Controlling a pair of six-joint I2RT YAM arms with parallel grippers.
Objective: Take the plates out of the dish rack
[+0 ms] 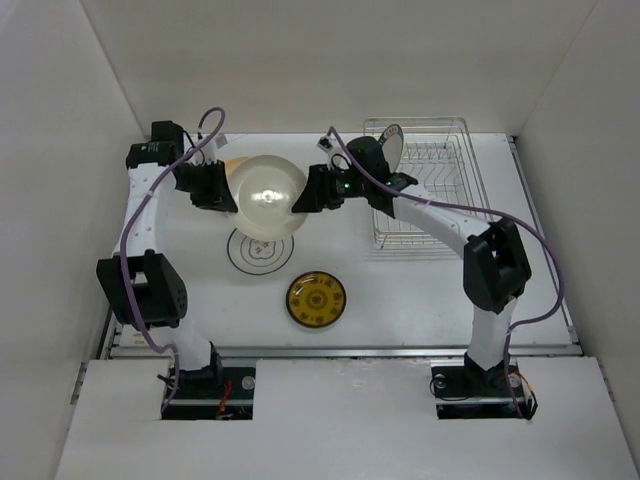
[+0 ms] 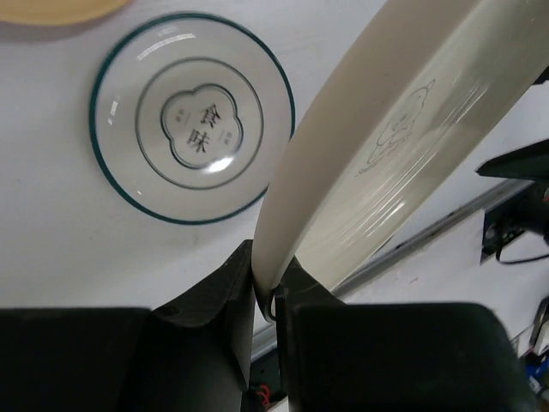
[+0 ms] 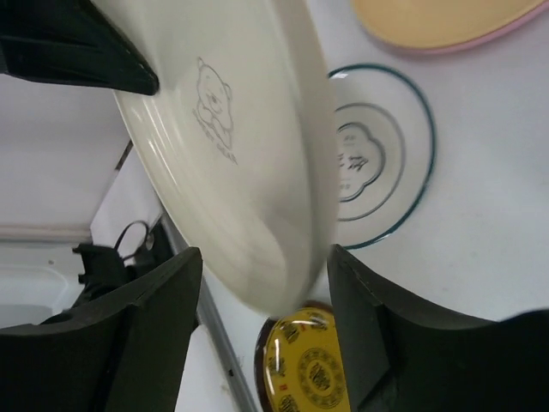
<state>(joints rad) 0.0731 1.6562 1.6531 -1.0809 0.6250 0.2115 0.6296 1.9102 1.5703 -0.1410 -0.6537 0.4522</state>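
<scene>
Mid-handover, our left gripper clamped the rim of the cream plate, our right gripper spread around it; next, we judged, lowering it onto the table.

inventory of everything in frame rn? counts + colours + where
cream plate: 1, cream with a faint bear print, held in the air between the two grippers, left of the rack
ringed plate: 1, white with a teal rim ring, flat on the table below the cream plate
mustard plate: 1, mustard patterned with a dark rim, flat on the table, nearer the arm bases
yellow plate: 1, pale yellow with a pink edge under it, on the table beyond the ringed plate
racked plate: 1, pale, on edge in the rack's far left corner
dish rack: 1, silver wire, table's right side
table: 1, white
left gripper: black, clamped on the cream plate's rim
right gripper: black, jaws wide, straddling the opposite rim
</scene>
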